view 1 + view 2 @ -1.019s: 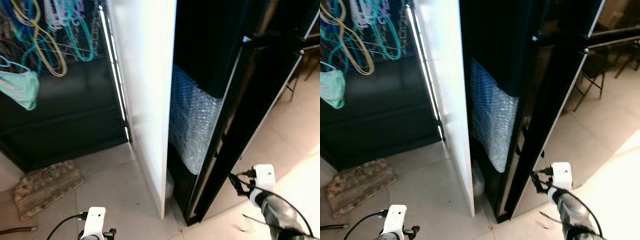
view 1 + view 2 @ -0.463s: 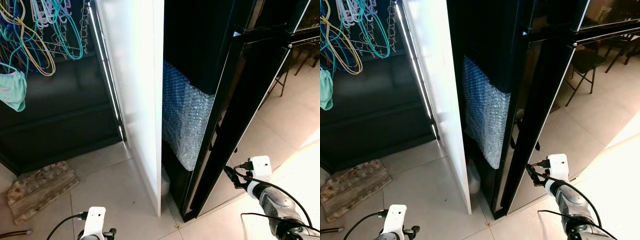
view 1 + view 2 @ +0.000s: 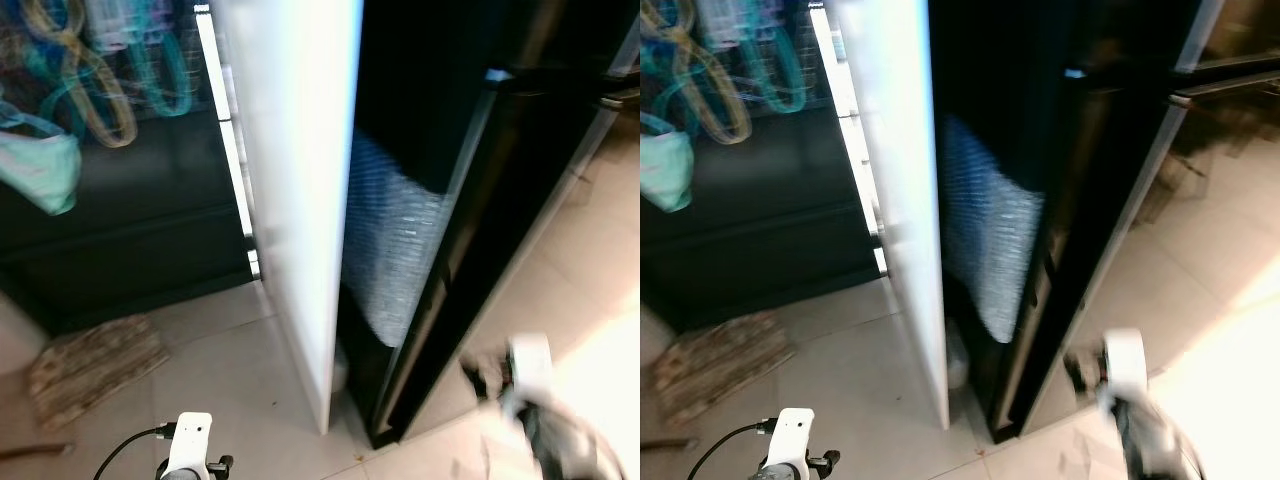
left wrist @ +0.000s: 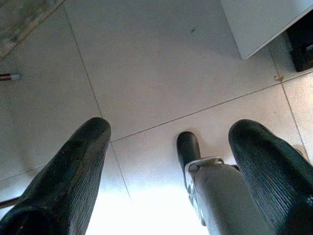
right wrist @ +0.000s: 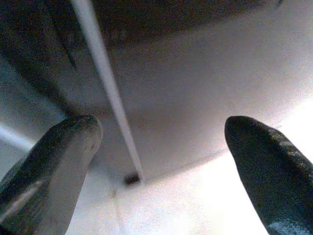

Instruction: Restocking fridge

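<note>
Head views are pretty blurry: the black fridge (image 3: 520,200) stands ahead with its dark door (image 3: 470,260) shut, bubble wrap (image 3: 395,250) showing in the gap beside a white panel (image 3: 295,180). Hangers (image 3: 90,90) hang off to the left, with a mat (image 3: 90,365) on the tiled floor (image 3: 230,390).

Left wrist view: left gripper (image 4: 171,161) spread wide, holding nothing, over the tiles.

Right wrist view: right gripper (image 5: 161,161) also wide open and empty, facing the fridge's lower edge.
</note>
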Controlling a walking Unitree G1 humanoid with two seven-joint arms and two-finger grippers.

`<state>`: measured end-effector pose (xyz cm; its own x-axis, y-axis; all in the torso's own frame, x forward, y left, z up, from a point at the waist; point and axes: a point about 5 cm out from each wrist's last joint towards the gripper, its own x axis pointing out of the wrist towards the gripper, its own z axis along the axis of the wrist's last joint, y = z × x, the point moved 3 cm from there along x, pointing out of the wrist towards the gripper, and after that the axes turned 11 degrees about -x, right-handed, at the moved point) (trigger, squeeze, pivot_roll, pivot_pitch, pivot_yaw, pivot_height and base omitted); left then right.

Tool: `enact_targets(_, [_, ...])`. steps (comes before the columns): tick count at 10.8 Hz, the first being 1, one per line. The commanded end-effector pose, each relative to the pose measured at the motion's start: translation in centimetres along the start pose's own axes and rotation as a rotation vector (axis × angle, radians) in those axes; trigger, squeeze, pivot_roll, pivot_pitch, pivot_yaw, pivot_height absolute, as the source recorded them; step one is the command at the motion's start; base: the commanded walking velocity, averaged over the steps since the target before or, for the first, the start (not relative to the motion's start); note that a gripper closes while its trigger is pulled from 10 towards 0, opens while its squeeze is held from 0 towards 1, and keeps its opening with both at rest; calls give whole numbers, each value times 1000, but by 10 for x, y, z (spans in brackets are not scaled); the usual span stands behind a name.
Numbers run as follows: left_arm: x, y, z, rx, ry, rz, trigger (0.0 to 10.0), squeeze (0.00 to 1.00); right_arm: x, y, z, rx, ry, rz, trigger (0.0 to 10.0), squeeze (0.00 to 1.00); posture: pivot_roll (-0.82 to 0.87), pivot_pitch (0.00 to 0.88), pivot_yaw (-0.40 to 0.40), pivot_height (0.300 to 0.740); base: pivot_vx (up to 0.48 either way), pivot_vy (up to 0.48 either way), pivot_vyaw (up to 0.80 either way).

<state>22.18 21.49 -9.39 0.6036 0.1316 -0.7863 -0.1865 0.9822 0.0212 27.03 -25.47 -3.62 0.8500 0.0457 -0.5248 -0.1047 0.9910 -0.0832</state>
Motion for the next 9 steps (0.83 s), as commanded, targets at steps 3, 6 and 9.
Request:
enact_targets(3, [0, 1, -3, 2, 16, 6, 10000, 0, 1, -2, 4, 6, -10, -13, 10000, 0, -38, 0, -17, 740, 0, 0, 0])
enact_targets(6, [0, 1, -3, 2, 16, 6, 10000, 0, 1, -2, 3, 4, -9, -17, 10000, 0, -38, 0, -17, 740, 0, 0, 0])
enact_targets(9, [0, 1, -3, 2, 16, 6, 10000, 0, 1, -2, 3, 4, -9, -18, 10000, 0, -38, 0, -17, 740, 0, 0, 0])
